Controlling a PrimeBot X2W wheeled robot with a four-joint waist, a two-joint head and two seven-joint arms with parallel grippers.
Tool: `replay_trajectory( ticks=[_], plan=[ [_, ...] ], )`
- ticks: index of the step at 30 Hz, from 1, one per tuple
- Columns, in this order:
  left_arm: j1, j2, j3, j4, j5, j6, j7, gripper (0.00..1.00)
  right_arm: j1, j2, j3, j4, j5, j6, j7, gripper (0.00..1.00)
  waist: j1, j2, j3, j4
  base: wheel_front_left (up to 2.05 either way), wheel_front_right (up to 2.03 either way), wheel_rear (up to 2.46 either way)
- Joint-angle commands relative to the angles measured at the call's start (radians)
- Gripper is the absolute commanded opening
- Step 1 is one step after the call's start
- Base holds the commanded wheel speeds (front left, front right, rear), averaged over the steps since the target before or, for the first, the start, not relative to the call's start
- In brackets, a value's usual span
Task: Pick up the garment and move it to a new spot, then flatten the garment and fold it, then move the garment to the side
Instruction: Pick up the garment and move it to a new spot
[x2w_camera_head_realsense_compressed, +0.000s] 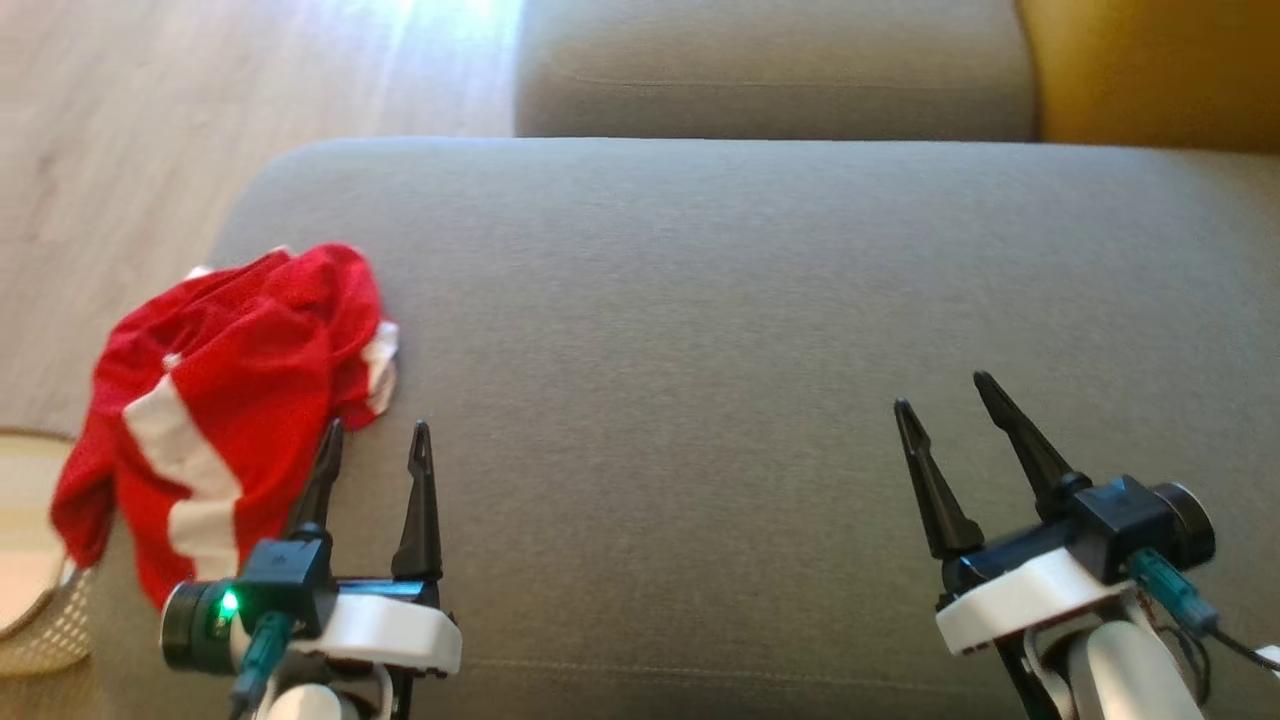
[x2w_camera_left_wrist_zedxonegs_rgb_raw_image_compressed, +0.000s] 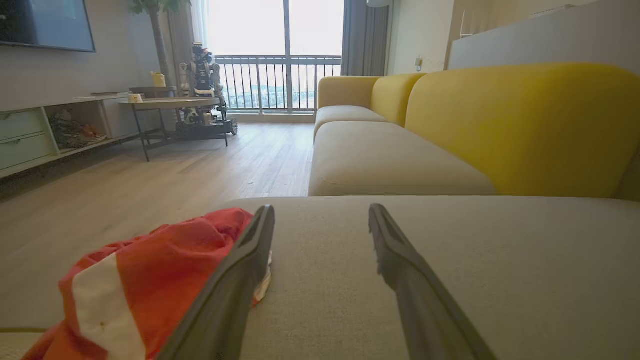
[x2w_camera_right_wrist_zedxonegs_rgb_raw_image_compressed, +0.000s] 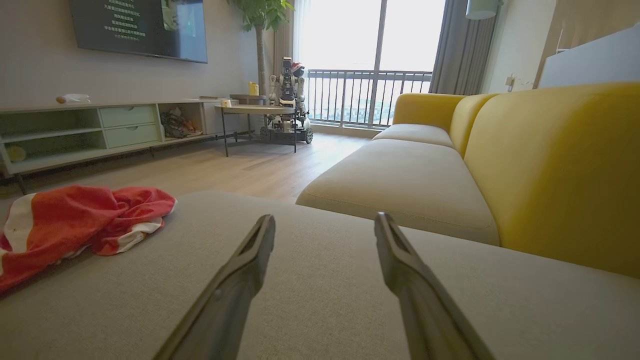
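The garment (x2w_camera_head_realsense_compressed: 235, 400) is a crumpled red piece with white stripes, lying at the left end of the grey sofa cushion (x2w_camera_head_realsense_compressed: 700, 350) and drooping over its edge. My left gripper (x2w_camera_head_realsense_compressed: 378, 438) stands open just right of it, its left finger beside the cloth's near corner, nothing between the fingers. In the left wrist view the garment (x2w_camera_left_wrist_zedxonegs_rgb_raw_image_compressed: 150, 285) lies left of the open left gripper (x2w_camera_left_wrist_zedxonegs_rgb_raw_image_compressed: 321, 220). My right gripper (x2w_camera_head_realsense_compressed: 945, 395) is open over the bare cushion at the lower right. In the right wrist view the garment (x2w_camera_right_wrist_zedxonegs_rgb_raw_image_compressed: 75, 220) lies far left of the open right gripper (x2w_camera_right_wrist_zedxonegs_rgb_raw_image_compressed: 325, 227).
A woven basket (x2w_camera_head_realsense_compressed: 30, 590) stands on the wooden floor (x2w_camera_head_realsense_compressed: 150, 120) below the cushion's left edge. A second grey cushion (x2w_camera_head_realsense_compressed: 770, 60) lies beyond, with a yellow backrest (x2w_camera_head_realsense_compressed: 1150, 70) at the right. Farther off are a side table (x2w_camera_right_wrist_zedxonegs_rgb_raw_image_compressed: 255, 112), a TV shelf (x2w_camera_right_wrist_zedxonegs_rgb_raw_image_compressed: 75, 130) and another robot (x2w_camera_right_wrist_zedxonegs_rgb_raw_image_compressed: 287, 100).
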Motion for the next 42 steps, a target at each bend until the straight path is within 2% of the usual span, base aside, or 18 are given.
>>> replay_trajectory(
  ticks=[1, 12, 21, 28, 34, 38, 41, 42],
  plan=[
    [-0.02, 0.007, 0.029, -0.04, 0.002, 0.008, -0.006, 1.0, -0.024, -0.008, 0.017, -0.031, -0.007, 0.0, -0.009, 1.0, 0.0, 0.0, -0.007, 0.049, 0.0, 0.0, 0.0],
    [0.018, 0.009, 0.052, -0.077, 0.018, 0.025, -0.006, 1.0, 0.008, -0.008, 0.013, -0.021, -0.007, 0.0, -0.009, 1.0, 0.0, 0.0, -0.019, 0.215, 0.0, 0.0, 0.0],
    [0.036, 0.009, 0.101, -0.129, 0.017, 0.049, -0.006, 1.0, 0.003, -0.008, 0.001, -0.036, -0.026, 0.0, -0.009, 1.0, 0.0, 0.0, 0.018, 0.241, 0.0, 0.0, 0.0],
    [-0.093, 0.033, 0.139, -0.131, 0.021, 0.034, -0.006, 1.0, -0.017, -0.008, -0.013, -0.048, -0.072, 0.0, -0.009, 1.0, 0.0, 0.0, 0.12, 0.241, 0.0, 0.0, 0.0],
    [-0.301, 0.086, 0.173, 0.027, 0.038, 0.027, -0.006, 1.0, -0.057, -0.008, -0.032, -0.061, -0.118, 0.0, -0.009, 1.0, 0.0, 0.0, 0.213, 0.24, 0.0, 0.0, 0.0],
    [-0.477, 0.122, 0.18, 0.276, 0.011, -0.018, 0.006, 1.0, -0.093, -0.008, -0.034, -0.066, -0.139, 0.0, -0.009, 1.0, 0.0, 0.0, 0.275, 0.228, 0.0, 0.0, 0.0],
    [-0.575, 0.151, 0.181, 0.421, 0.015, -0.024, 0.078, 1.0, -0.11, -0.008, -0.034, -0.069, -0.147, 0.0, -0.009, 1.0, 0.0, 0.0, 0.31, 0.216, 0.0, 0.0, 0.0],
    [-0.575, 0.151, 0.181, 0.421, 0.015, -0.024, 0.078, 1.0, -0.11, -0.008, -0.034, -0.069, -0.147, 0.0, -0.009, 1.0, 0.0, 0.0, 0.31, 0.216, 0.0, 0.0, 0.0]
  ],
)
